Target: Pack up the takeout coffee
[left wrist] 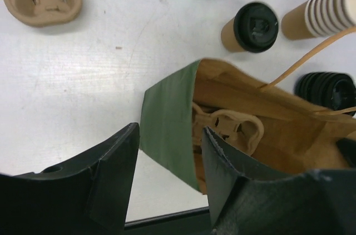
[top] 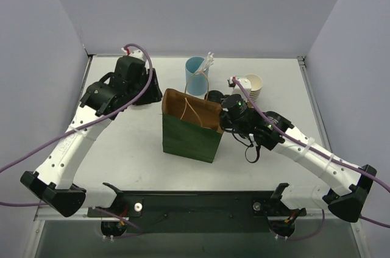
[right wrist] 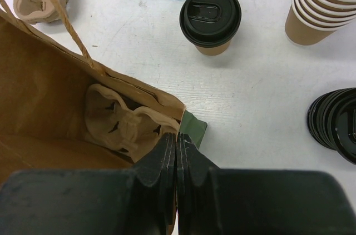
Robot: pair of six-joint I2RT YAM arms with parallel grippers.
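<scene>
Right gripper (right wrist: 177, 138), jaws pinching the rim of the green bag (right wrist: 55, 85), and left gripper (left wrist: 169, 135), jaws spread near its other corner; the takeout coffee (right wrist: 210, 18) stands upright on the table (right wrist: 261, 85) beyond the bag, probably light and crushable, best gripped gently around its tan wall.

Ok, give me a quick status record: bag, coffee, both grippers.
bag: green bag standing open, cup carrier inside
coffee: takeout coffee upright on the table, lid on, outside the green bag
left gripper: open, fingers beside the green bag's wall
right gripper: shut on the green bag's rim
packed: not yet
</scene>
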